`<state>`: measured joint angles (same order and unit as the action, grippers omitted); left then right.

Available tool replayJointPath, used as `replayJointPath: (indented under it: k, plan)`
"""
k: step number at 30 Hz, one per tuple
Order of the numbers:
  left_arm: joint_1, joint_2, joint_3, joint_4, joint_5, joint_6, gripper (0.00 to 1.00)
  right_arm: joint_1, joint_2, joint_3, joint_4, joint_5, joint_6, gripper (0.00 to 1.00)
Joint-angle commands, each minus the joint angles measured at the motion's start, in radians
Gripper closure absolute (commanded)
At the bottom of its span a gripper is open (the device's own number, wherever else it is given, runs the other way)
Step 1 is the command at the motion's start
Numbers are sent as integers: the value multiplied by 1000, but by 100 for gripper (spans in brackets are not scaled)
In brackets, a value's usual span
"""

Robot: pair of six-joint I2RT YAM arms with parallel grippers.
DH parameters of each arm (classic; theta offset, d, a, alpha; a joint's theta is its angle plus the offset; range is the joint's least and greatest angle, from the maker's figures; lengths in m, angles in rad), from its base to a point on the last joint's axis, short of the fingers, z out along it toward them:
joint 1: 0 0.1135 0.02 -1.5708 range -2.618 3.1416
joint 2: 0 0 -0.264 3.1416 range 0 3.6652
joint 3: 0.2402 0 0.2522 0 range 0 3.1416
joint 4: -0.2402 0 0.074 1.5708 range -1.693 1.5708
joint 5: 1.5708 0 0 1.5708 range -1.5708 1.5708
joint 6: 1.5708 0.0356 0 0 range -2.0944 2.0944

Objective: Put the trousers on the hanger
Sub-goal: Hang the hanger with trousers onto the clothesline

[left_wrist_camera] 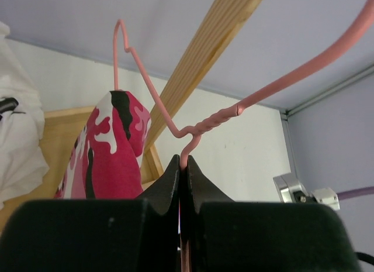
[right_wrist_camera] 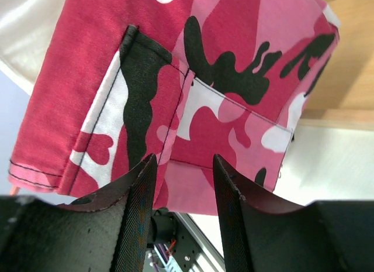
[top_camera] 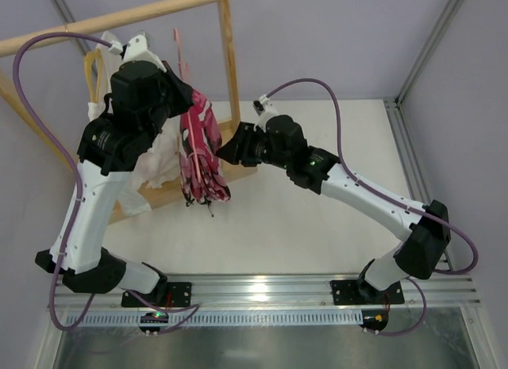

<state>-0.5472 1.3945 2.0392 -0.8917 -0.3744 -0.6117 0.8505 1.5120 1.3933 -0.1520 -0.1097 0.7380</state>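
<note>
One pair of trousers [top_camera: 202, 151] hangs draped over the hanger [left_wrist_camera: 216, 117], close beside the wooden rack [top_camera: 230, 59] post, with bare table [top_camera: 302, 226] to the right. Left gripper [left_wrist_camera: 182, 164] pinches the hanger's wire; right gripper [right_wrist_camera: 182, 161], jaws half apart, faces the cloth closely.

Bench [top_camera: 317, 226]: white flat top, spans centre and right of overhead view. Wooden rack [top_camera: 228, 67] stands on it at upper left, base bar flat on surface, running diagonally toward centre. Aluminium rail [top_camera: 262, 286] along bottom edge. Left arm base [top_camera: 163, 294] and right arm base [top_camera: 349, 290] bolted there. Aluminium profile [top_camera: 405, 155] borders right edge. White T-shirt [top_camera: 155, 167] hangs on rack, hem low near base bar.
</note>
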Motion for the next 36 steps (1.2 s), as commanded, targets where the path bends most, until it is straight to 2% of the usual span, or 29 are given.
replayJointPath:
  k: [1,10,16,20,32,36]
  plan:
    - [45,21,125,158,11,36,100,-1,22,70,23,-18,-20,53]
    - [144,106,242,201,104,29,100,-27,65,110,15,-54,-31,53]
    - [176,123,249,280,137,30,100,-44,100,122,20,-85,-28,53]
    - [208,170,325,275,147,35,100,-54,108,124,22,-102,-28,53]
    - [343,254,316,387,310,0,100,-103,103,67,52,-173,-37,53]
    - [371,241,222,444,333,-17,100,-119,105,44,68,-180,-46,53]
